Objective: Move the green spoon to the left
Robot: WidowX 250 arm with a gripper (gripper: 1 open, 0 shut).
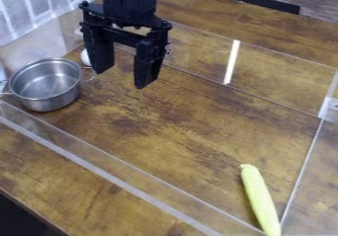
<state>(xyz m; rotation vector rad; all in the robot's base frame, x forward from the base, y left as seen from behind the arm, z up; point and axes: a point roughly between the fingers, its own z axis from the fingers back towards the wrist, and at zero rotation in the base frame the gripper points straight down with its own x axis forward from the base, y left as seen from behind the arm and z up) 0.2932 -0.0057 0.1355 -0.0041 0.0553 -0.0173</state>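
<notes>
The green spoon [259,198] lies on the wooden table near the lower right corner, its yellow-green handle running toward the bottom edge; its metal bowl does not show. My gripper [122,75] hangs at the upper left, pointing down, far from the spoon. Its two black fingers [142,72] stand wide apart with nothing between them.
A round steel pot [46,83] sits at the left, just beside the gripper. A bit of something white [86,55] peeks out behind the gripper's left finger. Clear plastic walls [306,171] box in the wooden table [185,131] on the right and front.
</notes>
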